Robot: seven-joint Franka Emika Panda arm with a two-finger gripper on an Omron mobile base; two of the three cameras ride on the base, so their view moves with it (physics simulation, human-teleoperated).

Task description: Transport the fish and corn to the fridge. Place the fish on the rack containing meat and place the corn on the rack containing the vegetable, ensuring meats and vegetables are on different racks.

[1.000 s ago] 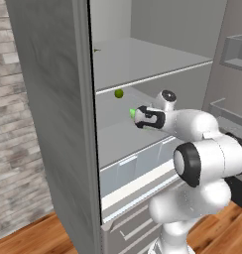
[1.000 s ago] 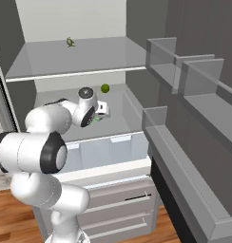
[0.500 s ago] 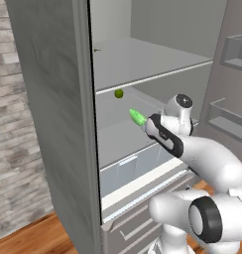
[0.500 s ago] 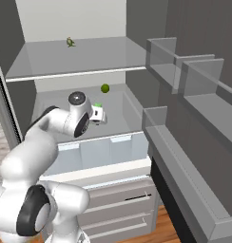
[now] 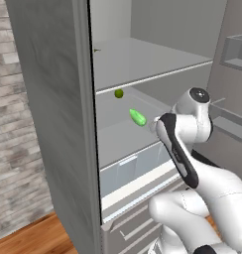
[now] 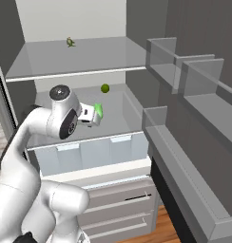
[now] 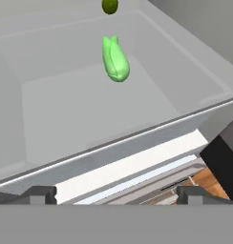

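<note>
End effector released, holding nothing. Bright green husk-wrapped corn cob lies on the fridge's lower pale grey shelf, near small round olive-green vegetable.

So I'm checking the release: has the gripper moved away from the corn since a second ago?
Yes. The gripper has pulled back out of the fridge, away from the vegetable; the corn lies free on the lower shelf.
</note>
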